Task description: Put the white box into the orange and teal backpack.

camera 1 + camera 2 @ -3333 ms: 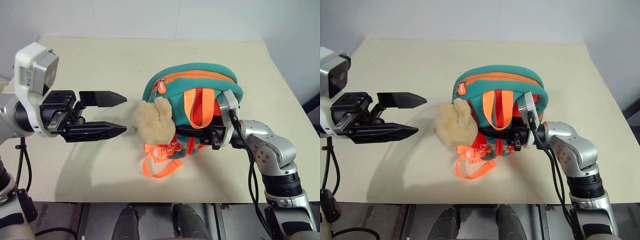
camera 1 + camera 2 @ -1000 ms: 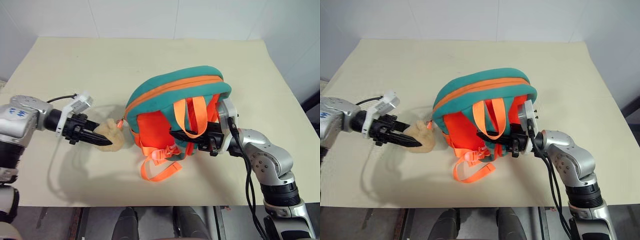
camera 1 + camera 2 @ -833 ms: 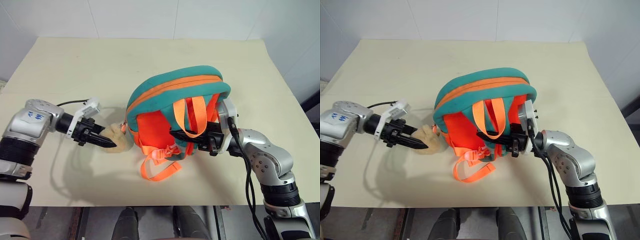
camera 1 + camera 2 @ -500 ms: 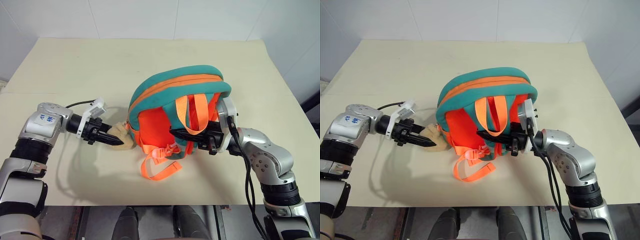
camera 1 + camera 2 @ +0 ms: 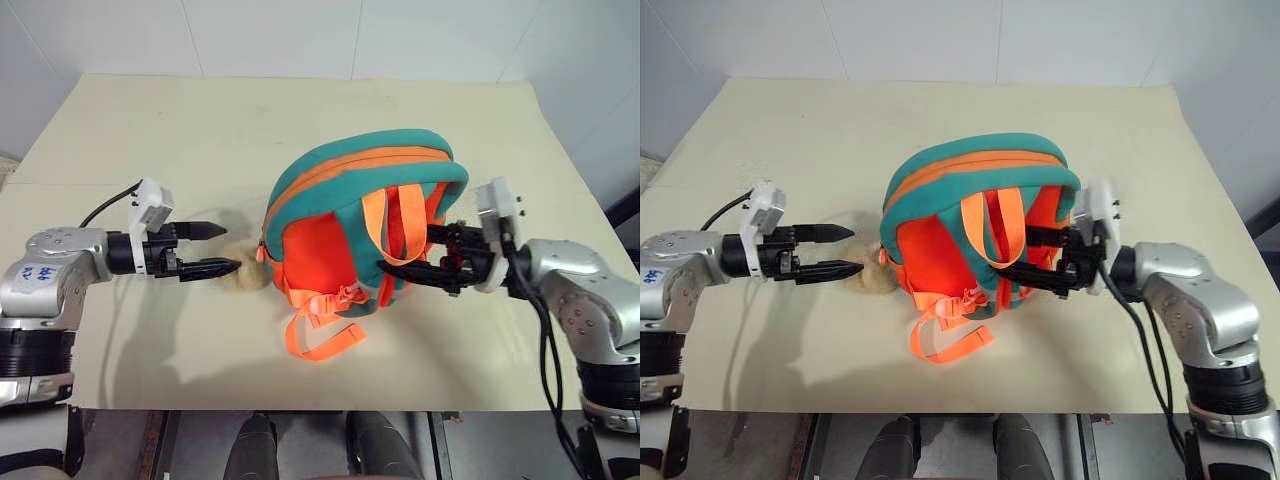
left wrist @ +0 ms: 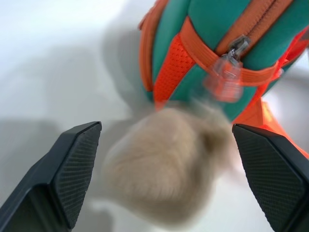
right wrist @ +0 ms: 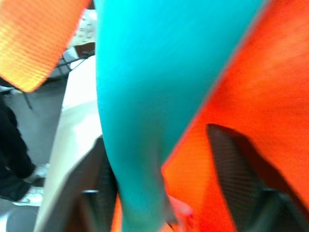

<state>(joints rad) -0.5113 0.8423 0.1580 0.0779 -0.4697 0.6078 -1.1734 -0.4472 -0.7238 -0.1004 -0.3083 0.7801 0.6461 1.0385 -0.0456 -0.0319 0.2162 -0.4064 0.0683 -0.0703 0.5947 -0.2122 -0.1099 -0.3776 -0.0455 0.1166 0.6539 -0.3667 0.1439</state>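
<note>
While the orange and teal backpack (image 5: 365,235) sits mid-worktop (image 5: 200,130), puffy and rounded, soft fabric with a zipped orange seam, its webbing straps (image 5: 325,335) loop out flat toward the near edge. The white box can't be seen, so can't tell if it's inside. The tan plush toy (image 5: 245,277) lies fuzzy beside the bag. Left end effector (image 5: 222,248) is spread open, just short of the plush.

Left wrist: two textured black fingers (image 6: 72,169) wide apart, blurry plush between them, clear zipper pull above.

Right end effector (image 5: 1025,255) is open, fingers straddling the bag's straps.

Right wrist: teal strap (image 7: 154,96) and orange mesh up close.
</note>
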